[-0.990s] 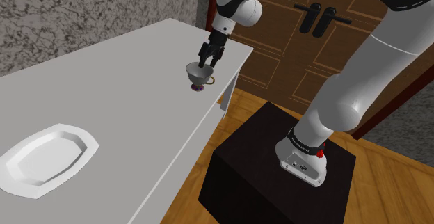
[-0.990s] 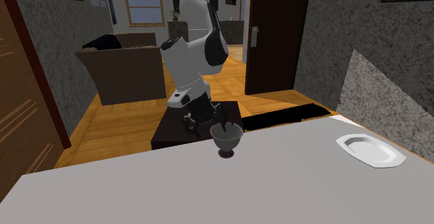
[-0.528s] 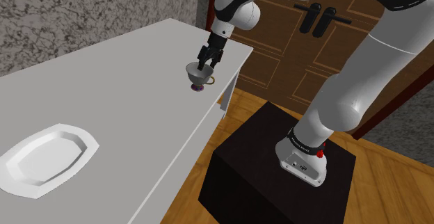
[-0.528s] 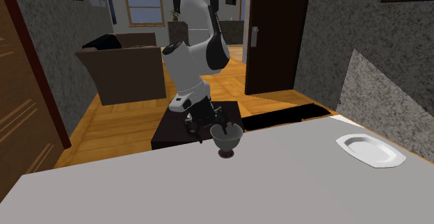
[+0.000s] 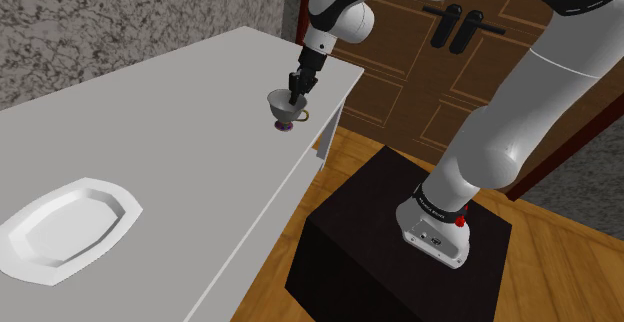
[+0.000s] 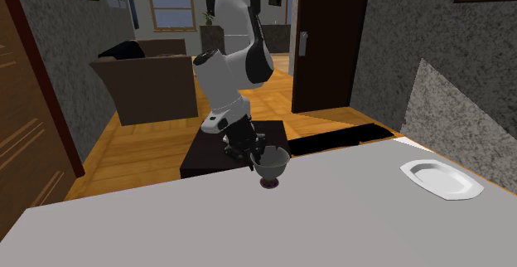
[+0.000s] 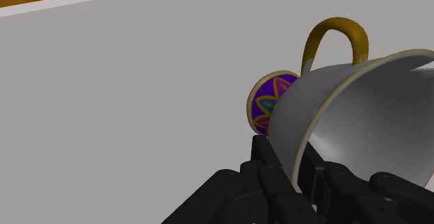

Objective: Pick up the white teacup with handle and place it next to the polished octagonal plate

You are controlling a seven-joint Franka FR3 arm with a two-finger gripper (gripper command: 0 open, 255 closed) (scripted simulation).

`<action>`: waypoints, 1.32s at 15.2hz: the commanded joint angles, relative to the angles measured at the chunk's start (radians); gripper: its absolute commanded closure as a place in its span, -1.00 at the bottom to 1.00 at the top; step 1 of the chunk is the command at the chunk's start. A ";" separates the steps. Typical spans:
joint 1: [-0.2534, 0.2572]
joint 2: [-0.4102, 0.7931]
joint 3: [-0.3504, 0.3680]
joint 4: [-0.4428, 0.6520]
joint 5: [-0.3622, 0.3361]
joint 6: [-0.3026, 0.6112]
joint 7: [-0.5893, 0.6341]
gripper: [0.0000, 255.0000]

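Near the bench [image 5: 180,140] corner closest to my stand [image 5: 400,260], the white teacup [image 5: 284,109] sits upright on its small purple foot [image 7: 266,106], just beside the bench edge. My 2 fingers [image 7: 268,165] are drawn narrow and pinch its thin wall at the rim. 1 presses the outside and the other reaches into the bowl. The ochre handle [image 7: 335,29] is about a quarter turn round the cup from them, free of my grip.

That grip is my main worry. I hold only a thin, smooth, curved wall on 1 side of the cup, so its weight hangs off to the side of the pinch. As I lift, I judge the cup could swing about the fingers or slide out of them. Because it stands so close to the bench edge, a slip at the start could send it to the floor [image 5: 560,270]. A sudden move would make this worse.

The octagonal plate [image 5: 72,228] lies near the opposite end of the bench, well apart from the cup. The carry therefore crosses most of the bench top, giving the cup time to creep in my hold. At that end I could clip the plate's rim or set the cup on it rather than beside it. A cup tilted in my grip may also land crooked on its small foot and tip when I let go.
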 commanded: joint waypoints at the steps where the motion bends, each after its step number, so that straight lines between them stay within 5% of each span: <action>1: 0.000 0.000 0.000 0.000 0.000 0.000 0.000 1.00; 20: -0.010 -0.111 -0.002 0.099 -0.078 -0.191 0.104 1.00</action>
